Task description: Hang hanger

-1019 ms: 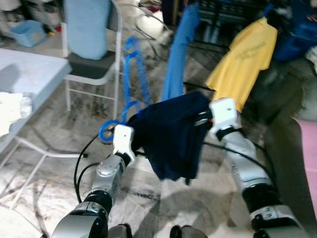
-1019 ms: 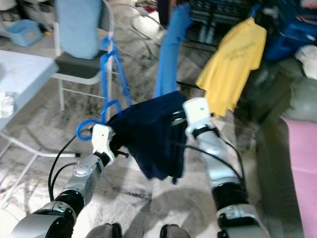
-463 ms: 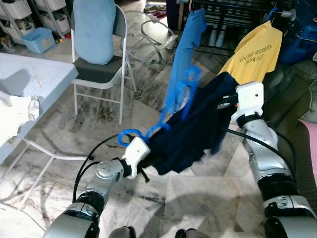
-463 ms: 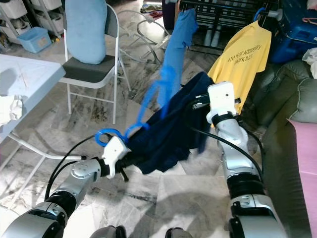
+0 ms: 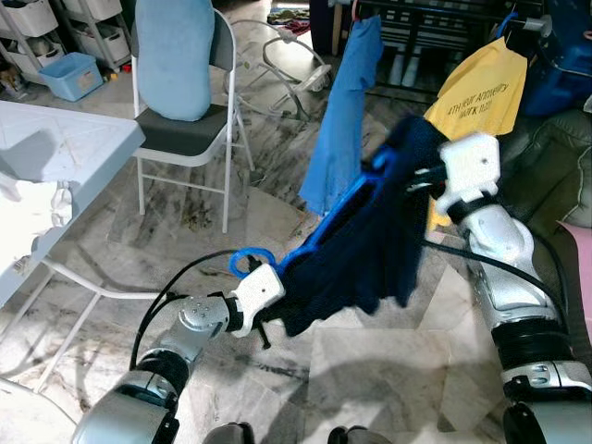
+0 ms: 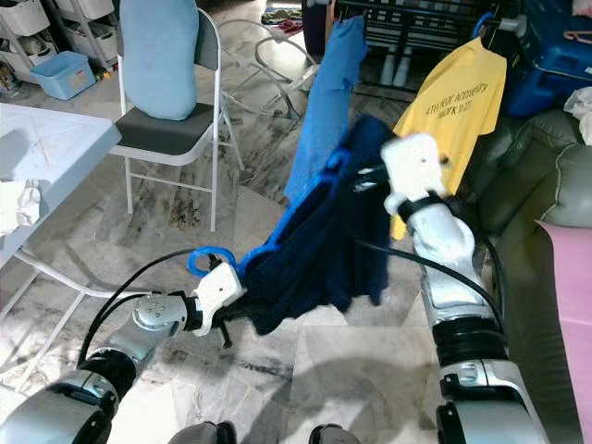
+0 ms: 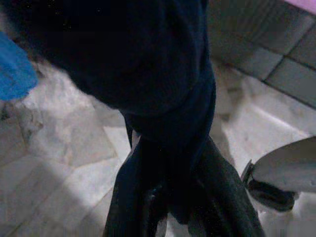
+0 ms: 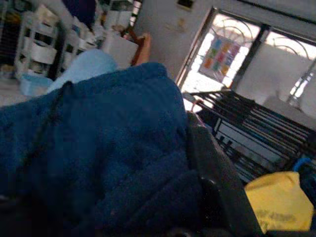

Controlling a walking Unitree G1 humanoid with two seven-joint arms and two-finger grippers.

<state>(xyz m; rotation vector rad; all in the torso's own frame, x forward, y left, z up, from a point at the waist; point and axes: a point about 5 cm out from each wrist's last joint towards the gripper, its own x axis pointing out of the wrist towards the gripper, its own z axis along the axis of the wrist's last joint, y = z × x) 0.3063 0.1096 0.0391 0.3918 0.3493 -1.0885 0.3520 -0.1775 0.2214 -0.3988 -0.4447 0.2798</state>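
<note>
Centre frame, both jaws grip the dark garment draped on the blue hanger. Keep the hook clear and level, then lift toward the rack, upper right.
</note>
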